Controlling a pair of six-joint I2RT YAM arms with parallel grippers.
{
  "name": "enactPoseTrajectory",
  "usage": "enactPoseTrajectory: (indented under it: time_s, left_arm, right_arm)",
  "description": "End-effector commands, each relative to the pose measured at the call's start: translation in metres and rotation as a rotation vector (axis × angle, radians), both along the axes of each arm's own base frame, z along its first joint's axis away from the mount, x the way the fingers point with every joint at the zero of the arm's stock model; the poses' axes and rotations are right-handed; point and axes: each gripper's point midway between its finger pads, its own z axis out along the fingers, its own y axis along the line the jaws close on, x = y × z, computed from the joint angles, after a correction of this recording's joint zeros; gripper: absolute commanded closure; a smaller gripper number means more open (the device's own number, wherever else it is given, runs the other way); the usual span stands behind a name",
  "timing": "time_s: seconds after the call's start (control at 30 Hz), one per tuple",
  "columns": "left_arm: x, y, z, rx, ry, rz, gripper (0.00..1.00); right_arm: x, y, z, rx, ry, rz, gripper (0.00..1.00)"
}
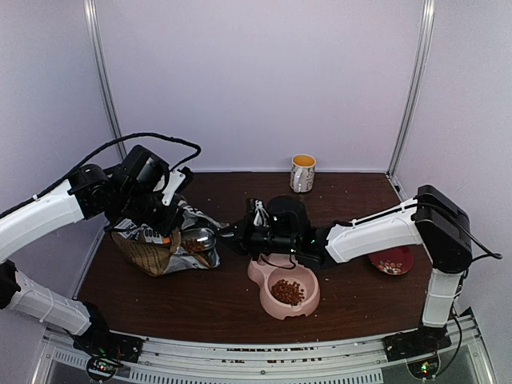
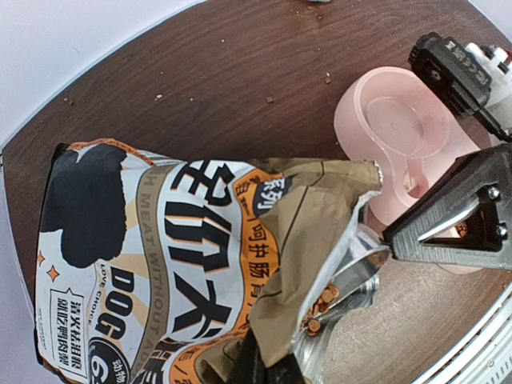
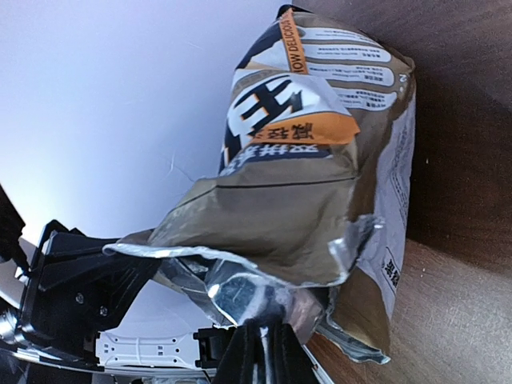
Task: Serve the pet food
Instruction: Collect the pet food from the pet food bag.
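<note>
Kibble (image 1: 288, 293) lies heaped in the nearer compartment of the pink double bowl (image 1: 258, 274), which sits on the dark wooden tabletop (image 1: 160, 296) just nearward of the right end effector (image 1: 234, 232) and partly under that arm's wrist. The bowl's farther compartment, seen from the left wrist, looks bare. The right end effector reaches leftward, and its fingers are pinched together on the handle of a clear scoop holding kibble at the dog food bag's open mouth. The bag leans on the tabletop with that mouth turned toward the bowl, and more kibble shows just inside the mouth, between the two end effectors. The left end effector (image 1: 166, 226) comes down from above on the bag's other side, its fingers clamped on the bag's upper edge so that the printed front hangs below it. Well to the right of the right end effector, beside that arm's elbow, a small red dish (image 1: 392, 261) rests near the tabletop's right edge. Beyond both end effectors, close to the back wall, a mug (image 1: 302, 173) with a yellow inside stands upright, with a few loose crumbs scattered around it.
</note>
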Motion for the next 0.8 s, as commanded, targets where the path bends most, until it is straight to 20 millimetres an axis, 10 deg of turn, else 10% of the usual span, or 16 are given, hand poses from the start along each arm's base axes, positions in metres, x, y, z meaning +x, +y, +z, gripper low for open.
enactPoseTrajectory:
  time_s: [0.0,0.77]
  left_arm:
    - [0.016,-0.013,0.044,-0.121,-0.141,0.006,1.00]
    - [0.016,-0.011,0.047,-0.122,-0.152,0.009,1.00]
  right_arm:
    - [0.006,0.001,0.009,0.080,0.067,-0.007,1.00]
    - [0.010,-0.054,-0.002,0.248,0.343,-0.136,1.00]
